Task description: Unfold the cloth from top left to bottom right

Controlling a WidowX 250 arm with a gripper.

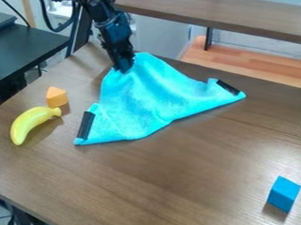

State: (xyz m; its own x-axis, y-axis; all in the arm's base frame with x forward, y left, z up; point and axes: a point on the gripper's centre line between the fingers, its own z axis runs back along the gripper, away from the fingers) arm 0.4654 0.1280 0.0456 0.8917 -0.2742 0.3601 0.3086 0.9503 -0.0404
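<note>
Watching the jaws (123, 68) at the upper corner of the blue cloth (143, 100), I'd worry first about the hold. They touch the cloth there, but from where I stand I can't tell whether they are clenched on it or released. The cloth lies toward the back of the wooden surface (162, 179), roughly a triangle, with dark strips at its left and right corners. If the jaws have only a shallow pinch, the corner could slip out partway across; if they have caught both layers, the whole cloth would drag instead of opening. A pull kept too low might do the same—bunching the middle, where it already ripples. Swung too far toward the near right, the loose corner could brush the blue block (284, 193), though that sits well apart. The banana (31, 123) and orange block (56, 97) on the left seem safer—unless the arm swings wide.
</note>
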